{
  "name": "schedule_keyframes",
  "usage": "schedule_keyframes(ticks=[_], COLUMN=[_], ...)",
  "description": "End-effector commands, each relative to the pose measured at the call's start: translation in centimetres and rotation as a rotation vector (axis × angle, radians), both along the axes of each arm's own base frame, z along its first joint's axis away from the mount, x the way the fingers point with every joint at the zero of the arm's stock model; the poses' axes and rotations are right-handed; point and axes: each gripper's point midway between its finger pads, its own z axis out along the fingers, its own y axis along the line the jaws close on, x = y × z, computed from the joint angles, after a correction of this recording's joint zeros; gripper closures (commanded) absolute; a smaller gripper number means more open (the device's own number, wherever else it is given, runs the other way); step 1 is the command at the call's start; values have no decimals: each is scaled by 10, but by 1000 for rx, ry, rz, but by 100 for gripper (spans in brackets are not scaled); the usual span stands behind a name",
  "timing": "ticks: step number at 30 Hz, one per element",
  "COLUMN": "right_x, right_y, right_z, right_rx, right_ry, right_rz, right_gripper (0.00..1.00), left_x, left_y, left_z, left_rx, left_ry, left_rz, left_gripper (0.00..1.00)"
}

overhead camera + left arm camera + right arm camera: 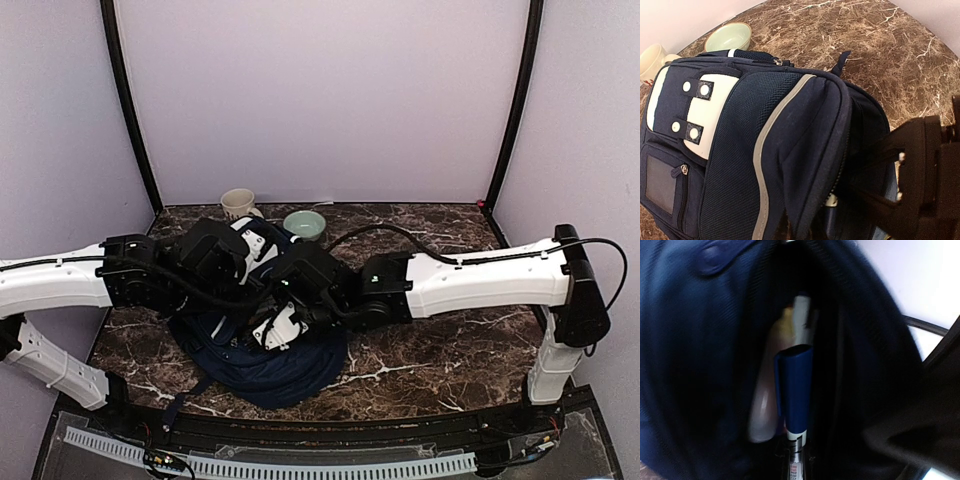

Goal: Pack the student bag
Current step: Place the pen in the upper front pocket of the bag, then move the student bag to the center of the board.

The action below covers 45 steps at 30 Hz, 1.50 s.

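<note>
The student bag, navy with white patches and a pale stripe, lies on the marble table at centre left. My left gripper is shut on the rim of the fabric beside the zip and holds the main compartment open; its fingers are hidden under the fold. My right gripper reaches into that opening, at a marker with a blue cap that points up toward the camera. A pale rounded object lies in the bag beside the marker. The right arm's black wrist enters the bag from the right.
A cream mug and a pale green bowl stand just behind the bag near the back wall. Purple walls close in the back and sides. Bare marble shows to the right of the bag.
</note>
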Motion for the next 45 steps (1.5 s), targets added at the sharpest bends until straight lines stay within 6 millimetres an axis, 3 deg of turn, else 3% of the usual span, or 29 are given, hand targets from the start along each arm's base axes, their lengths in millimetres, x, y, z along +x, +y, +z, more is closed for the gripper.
schedule_keyframes(ticks=[1, 4, 6, 12, 18, 22, 23, 26, 29, 32, 35, 38, 42, 45], right_x=[11, 21, 23, 7, -22, -30, -28, -10, 36, 73, 86, 88, 85, 80], right_y=[35, 42, 40, 21, -16, -45, -51, -73, -86, -100, -99, -92, -83, -75], right_z=[22, 27, 29, 41, 42, 45, 37, 48, 62, 71, 62, 36, 9, 3], right_rx=[150, 235, 257, 270, 225, 226, 216, 307, 492, 617, 628, 559, 504, 489], right_ry=[-89, -151, -148, -3, 230, 383, 423, 523, 605, 799, 1025, 1199, 1329, 1424], right_rz=[2, -25, -39, -64, -97, -146, -171, -261, -450, -594, -662, -714, -777, -782], right_gripper=[95, 75, 70, 68, 68, 68, 68, 67, 56, 53, 53, 53, 53, 52], left_x=[-2, -3, -4, -5, -5, -6, -6, -7, -7, -7, -6, -6, -8, -10], left_y=[-16, -17, -16, -12, -10, -7, -6, -3, -2, -2, -4, -8, -12, -16], left_z=[53, 54, 54, 50, 49, 44, 43, 40, 37, 31, 27, 22, 14, 8], left_rx=[-185, -189, -192, -190, -193, -190, -191, -194, -187, -164, -146, -129, -109, -95], left_ry=[-43, -40, -37, -36, -41, -36, -35, -31, -27, -24, -17, -5, 15, 34], left_rz=[-20, -24, -23, -17, -12, -7, -2, 3, 0, 1, -2, -13, -25, -48], left_gripper=[100, 100, 100, 100, 100, 100, 100, 100, 100, 100, 100, 100, 100, 100])
